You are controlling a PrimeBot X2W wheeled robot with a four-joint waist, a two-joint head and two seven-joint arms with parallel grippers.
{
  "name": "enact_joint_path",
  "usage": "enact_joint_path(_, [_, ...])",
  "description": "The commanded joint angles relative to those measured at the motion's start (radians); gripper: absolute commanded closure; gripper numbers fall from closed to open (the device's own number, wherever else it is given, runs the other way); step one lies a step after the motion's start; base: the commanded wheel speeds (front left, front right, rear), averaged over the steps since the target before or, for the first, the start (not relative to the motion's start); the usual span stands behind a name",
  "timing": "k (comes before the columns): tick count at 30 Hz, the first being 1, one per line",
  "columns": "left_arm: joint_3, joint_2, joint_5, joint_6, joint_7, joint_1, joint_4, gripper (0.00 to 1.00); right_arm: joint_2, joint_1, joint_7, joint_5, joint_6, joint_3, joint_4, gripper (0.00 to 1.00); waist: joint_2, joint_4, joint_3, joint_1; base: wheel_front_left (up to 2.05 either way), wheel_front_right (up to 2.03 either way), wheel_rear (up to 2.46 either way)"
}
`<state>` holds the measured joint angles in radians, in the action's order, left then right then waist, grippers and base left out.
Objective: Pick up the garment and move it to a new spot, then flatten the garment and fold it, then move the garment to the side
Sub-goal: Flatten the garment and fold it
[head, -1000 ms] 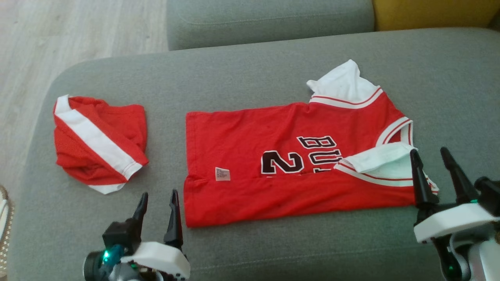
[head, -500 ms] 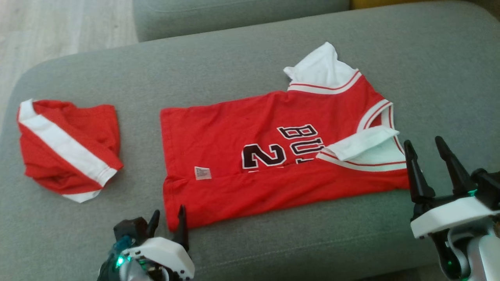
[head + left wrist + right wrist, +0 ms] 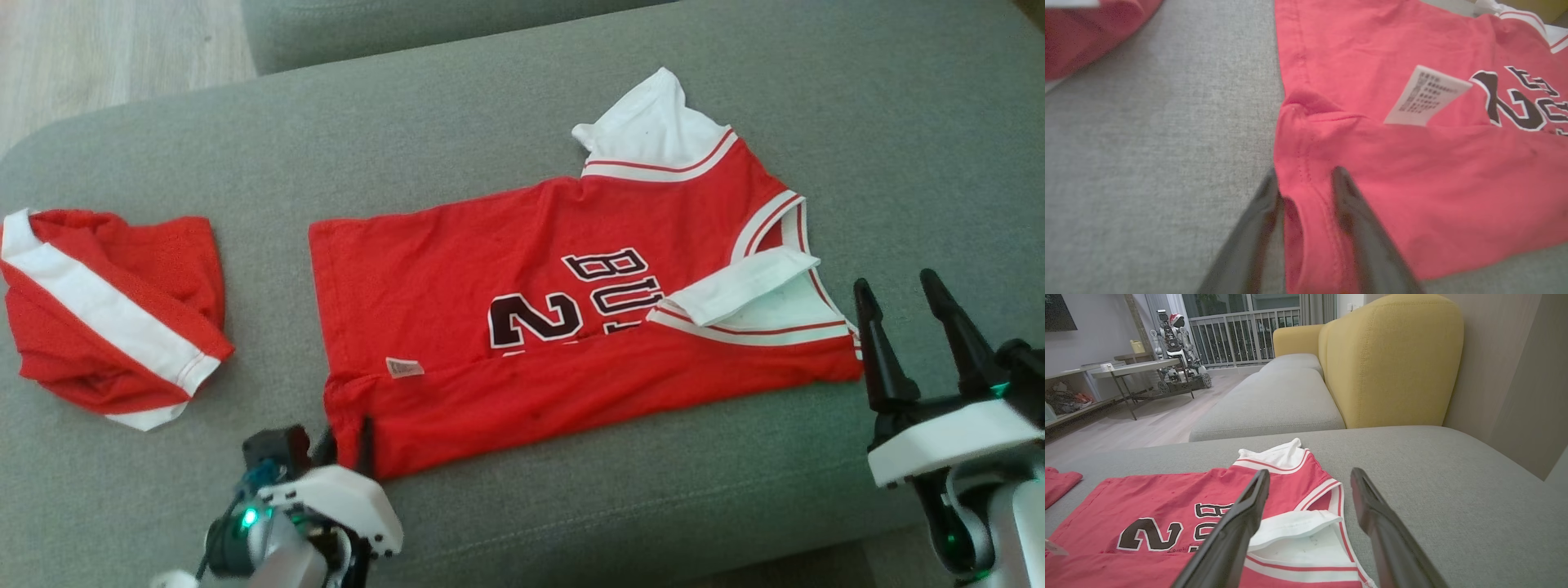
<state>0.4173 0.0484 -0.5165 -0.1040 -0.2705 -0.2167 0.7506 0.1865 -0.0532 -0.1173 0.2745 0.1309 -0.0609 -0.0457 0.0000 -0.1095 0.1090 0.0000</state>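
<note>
Beside the shorts (image 3: 106, 318), left claw (image 3: 349, 434) spread astride the jersey (image 3: 457, 261); right claw (image 3: 896, 282) spread nearby.

Your head camera looks steeply down on the grey cushion (image 3: 408, 122) from its near edge. Your left wrist camera sits low, very close to the red jersey (image 3: 1412, 183) at its hem corner. Your right wrist camera looks nearly level across the cushion toward the yellow backrest (image 3: 1392, 359). All three share the jersey.
</note>
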Motion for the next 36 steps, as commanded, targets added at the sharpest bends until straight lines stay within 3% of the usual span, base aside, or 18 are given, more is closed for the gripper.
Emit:
enact_joint_path(1, [0.002,0.002,-0.009,0.011,0.009,-0.032,0.025,1.00,0.016,-0.044,-0.003,-0.005,0.000,0.008,0.035,0.00,0.0000,0.003,0.004,0.0000,0.00,0.00,0.00])
enact_joint_path(9, [-0.024,0.006,0.087,-0.037,0.009,-0.047,-0.076,1.00,-0.059,-0.060,0.072,0.030,0.000,-0.049,-0.046,0.00,0.0000,0.028,0.005,0.0000,0.00,0.00,0.00])
enact_joint_path(17, [-0.065,0.010,0.217,-0.043,0.009,0.001,-0.258,1.00,-0.109,-0.140,0.169,0.059,0.000,-0.195,-0.295,0.00,0.0000,0.071,0.021,0.0000,0.00,0.00,0.00])
enact_joint_path(28, [-0.062,0.007,0.259,-0.027,0.009,-0.024,-0.256,1.00,-0.087,-0.272,0.161,-0.033,0.000,-0.287,-0.537,0.00,0.0000,0.104,0.078,0.0000,0.00,0.00,0.00])
enact_joint_path(36, [-0.061,0.005,0.256,-0.030,0.009,-0.038,-0.242,1.00,-0.077,-0.309,0.172,-0.029,0.000,-0.252,-0.642,0.00,0.0000,0.114,0.091,0.0000,0.00,0.00,0.00])
